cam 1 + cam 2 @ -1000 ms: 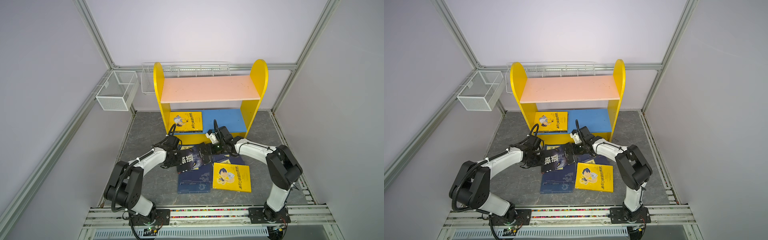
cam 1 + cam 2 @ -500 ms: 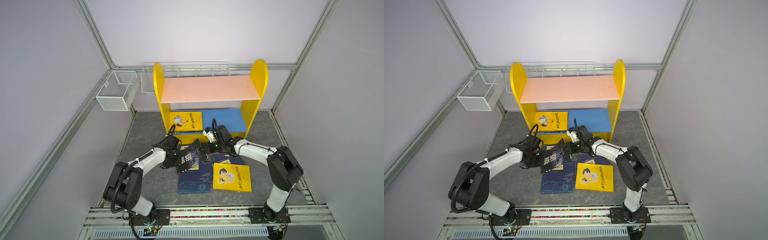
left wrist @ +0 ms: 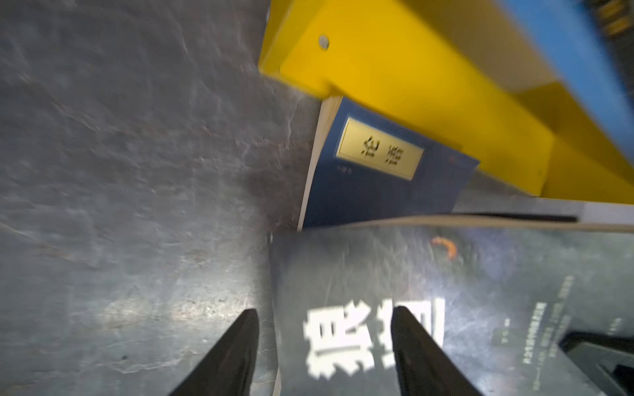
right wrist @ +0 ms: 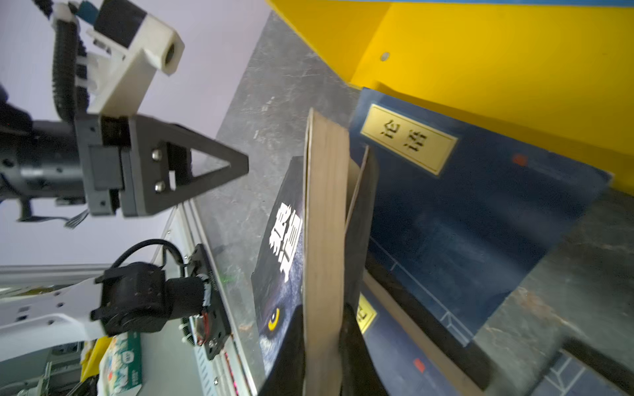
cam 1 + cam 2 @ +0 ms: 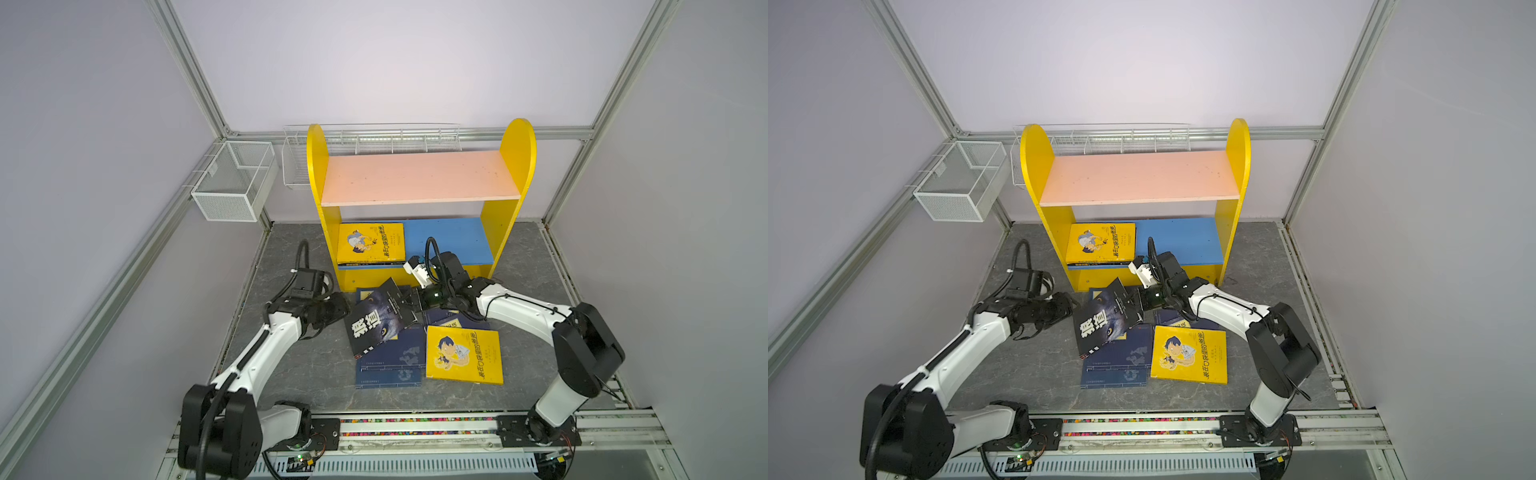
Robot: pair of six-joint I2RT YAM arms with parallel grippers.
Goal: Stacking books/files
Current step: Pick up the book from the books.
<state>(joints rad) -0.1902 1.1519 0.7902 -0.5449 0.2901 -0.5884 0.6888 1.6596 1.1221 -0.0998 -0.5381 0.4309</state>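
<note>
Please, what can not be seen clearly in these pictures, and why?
- Count of navy books: black book and floor's yellow book cover the pile in both top views.
- Right gripper: black book's pages hide its fingertips, right wrist view.
- Small print on black cover: blurred, left wrist view.
- Under the shelf's yellow book: only a dark edge shows.

- Pale lilac walls (image 5: 395, 62) close me in, joined by aluminium posts (image 5: 190, 62)
- Grey veined floor (image 5: 299, 365), perhaps stone, perhaps a mat
- Yellow shelf unit (image 5: 318, 174) against the back wall: pink board (image 5: 419, 176) above, blue board (image 5: 453, 241) below
- White mesh basket (image 5: 230, 195) on the side post
</note>
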